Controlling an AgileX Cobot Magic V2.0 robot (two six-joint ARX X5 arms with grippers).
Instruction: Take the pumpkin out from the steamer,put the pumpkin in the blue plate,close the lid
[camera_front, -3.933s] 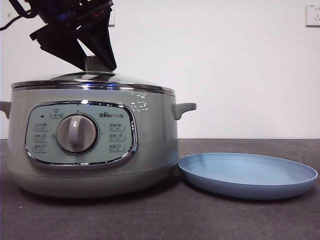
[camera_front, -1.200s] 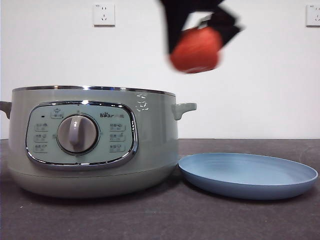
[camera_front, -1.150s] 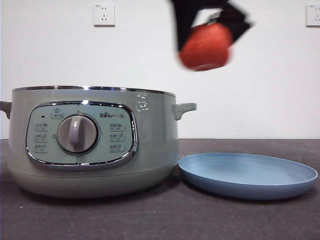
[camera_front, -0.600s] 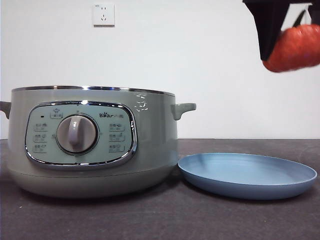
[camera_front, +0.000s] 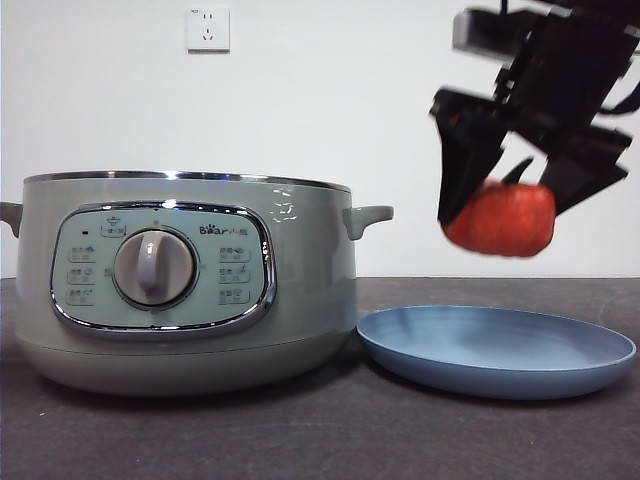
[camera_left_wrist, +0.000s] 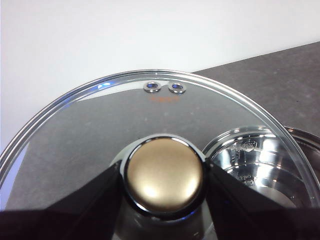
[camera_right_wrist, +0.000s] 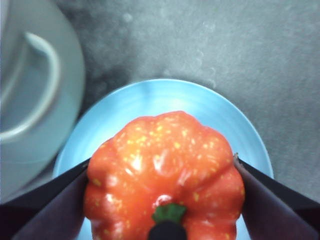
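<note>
My right gripper (camera_front: 505, 205) is shut on the orange-red pumpkin (camera_front: 500, 218), which hangs in the air above the blue plate (camera_front: 495, 350). In the right wrist view the pumpkin (camera_right_wrist: 165, 172) sits between the two black jaws, directly over the plate (camera_right_wrist: 150, 97). The sage-green steamer (camera_front: 185, 285) stands at the left with no lid on it. My left gripper (camera_left_wrist: 164, 177) is shut on the knob of the glass lid (camera_left_wrist: 100, 115), held off to the side; the steamer's open metal bowl (camera_left_wrist: 255, 160) shows through the glass.
The steamer's side handle (camera_front: 368, 217) juts toward the plate, and it shows again in the right wrist view as the handle (camera_right_wrist: 30, 90). Dark grey tabletop (camera_front: 320, 430) runs in front of both. A white wall with a socket (camera_front: 207, 28) stands behind.
The lid, on the steamer in the oldest frame, is gone from it. The gripper carrying the pumpkin swung right from above the steamer and has come down over the plate.
</note>
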